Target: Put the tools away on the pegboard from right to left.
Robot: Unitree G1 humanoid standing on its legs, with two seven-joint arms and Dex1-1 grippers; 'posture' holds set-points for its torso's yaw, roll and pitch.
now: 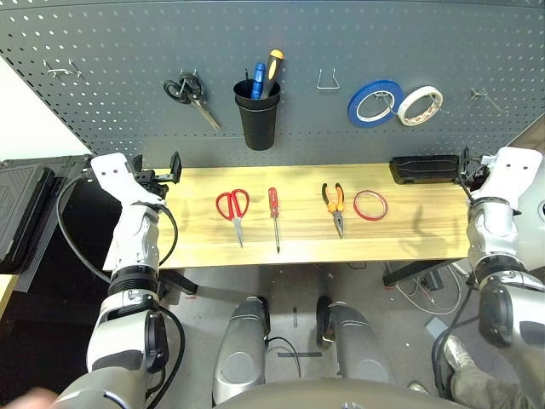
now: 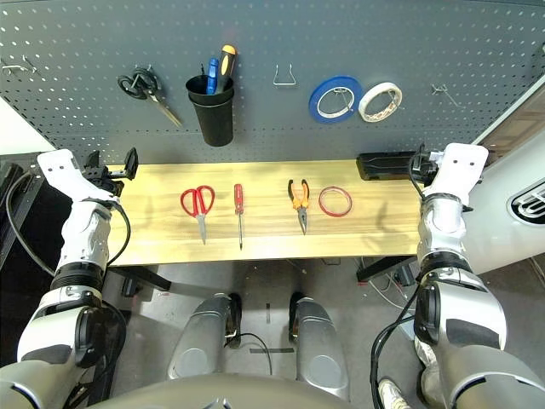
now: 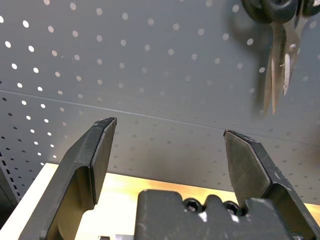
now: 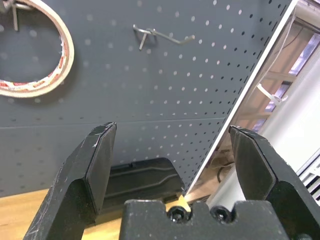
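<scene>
Both grippers, left [image 3: 170,135] and right [image 4: 172,132], wide open, holding nothing! Red tape ring [image 1: 370,205], pliers [image 1: 337,210], screwdriver [image 1: 274,218], red scissors [image 1: 232,215] line the pale wooden table [image 1: 302,247], right to left; pegboard [image 1: 298,34] beyond, upper edge cut off. Cup [image 1: 257,113] hides its tools' lower ends.

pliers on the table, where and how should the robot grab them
Probably best gripped across both handles of the pliers, near the joint, coming from above with one finger on each outer side. They lie flat, handles toward the pegboard and jaws toward the robot, and the handles spread apart, so closing across them should draw them together.
</scene>
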